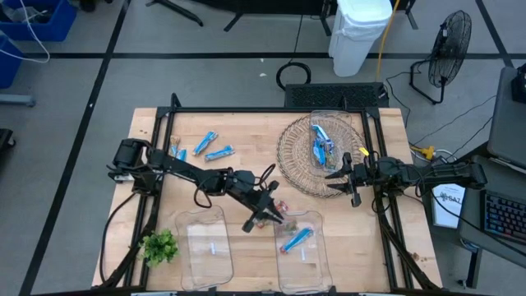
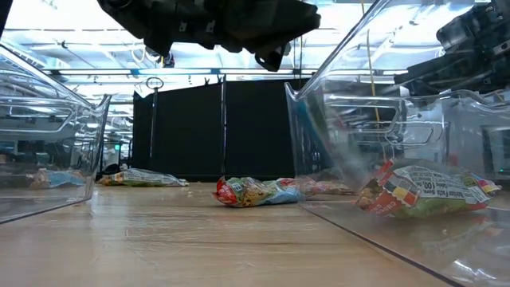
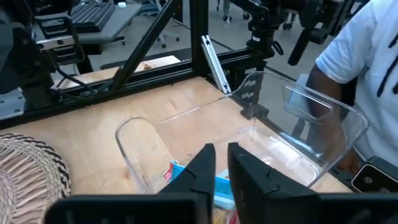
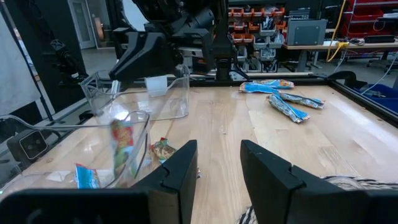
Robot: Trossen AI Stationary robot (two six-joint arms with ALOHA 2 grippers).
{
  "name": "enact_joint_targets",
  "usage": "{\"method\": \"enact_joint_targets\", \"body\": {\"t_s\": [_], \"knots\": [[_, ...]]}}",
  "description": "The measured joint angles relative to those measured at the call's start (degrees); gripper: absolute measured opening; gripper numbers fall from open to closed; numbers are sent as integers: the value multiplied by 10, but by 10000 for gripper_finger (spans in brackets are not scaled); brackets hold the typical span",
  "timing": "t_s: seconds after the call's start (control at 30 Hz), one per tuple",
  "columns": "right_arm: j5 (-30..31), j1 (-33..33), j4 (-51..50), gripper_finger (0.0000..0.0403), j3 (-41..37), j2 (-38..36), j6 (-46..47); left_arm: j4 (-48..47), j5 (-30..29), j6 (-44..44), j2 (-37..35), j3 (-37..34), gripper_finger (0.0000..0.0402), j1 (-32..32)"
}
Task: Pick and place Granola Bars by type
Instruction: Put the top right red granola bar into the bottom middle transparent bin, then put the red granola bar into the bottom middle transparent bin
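My left gripper (image 1: pixel 263 218) (image 3: pixel 221 171) hangs over the far left corner of the right clear tub (image 1: pixel 302 247), its fingers a narrow gap apart with nothing between them. That tub holds a blue bar (image 1: pixel 296 240) and a multicoloured bar (image 2: pixel 426 191) (image 4: pixel 122 140). Another multicoloured bar (image 2: pixel 255 191) (image 4: pixel 163 149) lies flat on the table just beyond the tub. Three blue bars (image 1: pixel 205 142) lie on the far left of the table. More blue bars (image 1: pixel 320 144) sit in the wicker basket (image 1: pixel 296 164). My right gripper (image 1: pixel 339 177) (image 4: pixel 219 162) waits open at the basket's right rim.
A second clear tub (image 1: pixel 205 242) stands left of the first, near the table's near edge. A green leafy sprig (image 1: pixel 160 245) lies at the near left corner. A person in a white shirt (image 3: pixel 354 56) stands beyond the table edge. Bare wood shows between the tubs and the basket.
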Motion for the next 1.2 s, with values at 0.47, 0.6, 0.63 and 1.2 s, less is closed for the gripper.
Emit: {"method": "enact_joint_targets", "body": {"t_s": [0.47,0.6,0.63,1.2], "knots": [[0,0,0,114,0,0,0,-104,-39,-46,-45,-1,97,13],[0,0,0,114,0,0,0,-279,-138,-198,-96,-1,97,24],[0,0,0,114,0,0,0,-321,-154,-239,-105,-1,97,28],[0,0,0,114,0,0,0,-311,-71,-406,-5,-3,114,-10]]}}
